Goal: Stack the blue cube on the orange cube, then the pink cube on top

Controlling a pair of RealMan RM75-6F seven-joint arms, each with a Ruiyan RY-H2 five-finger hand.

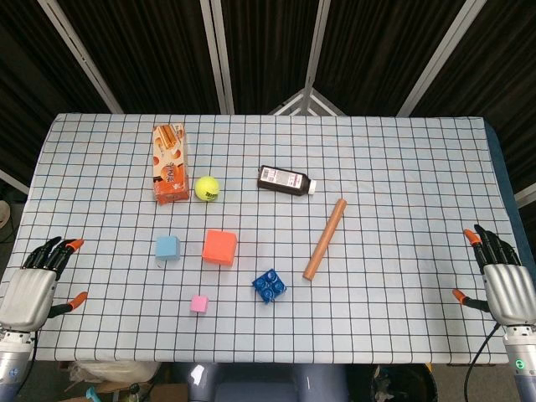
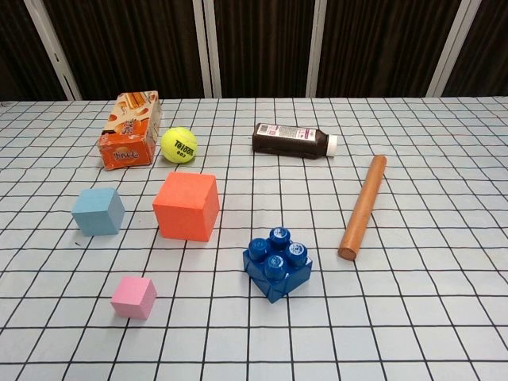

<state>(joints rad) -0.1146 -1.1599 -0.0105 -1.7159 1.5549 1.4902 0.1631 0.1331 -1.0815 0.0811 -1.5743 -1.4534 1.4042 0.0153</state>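
Observation:
The orange cube point(image 1: 219, 247) point(image 2: 186, 205) sits on the checked cloth left of centre. The light blue cube point(image 1: 167, 247) point(image 2: 98, 211) stands just to its left, a small gap apart. The small pink cube point(image 1: 198, 303) point(image 2: 133, 297) lies nearer the front edge, below the gap between them. My left hand point(image 1: 35, 283) hovers over the table's front left corner, fingers apart and holding nothing. At the front right corner my right hand point(image 1: 502, 276) is likewise open and empty. Neither hand shows in the chest view.
A dark blue studded brick point(image 1: 269, 286) point(image 2: 278, 263) lies right of the pink cube. A wooden cylinder point(image 1: 325, 239) point(image 2: 363, 205), a dark bottle point(image 1: 286, 181) point(image 2: 294, 140), a tennis ball point(image 1: 207, 188) point(image 2: 178, 145) and an orange snack box point(image 1: 169, 163) point(image 2: 131, 129) lie farther back.

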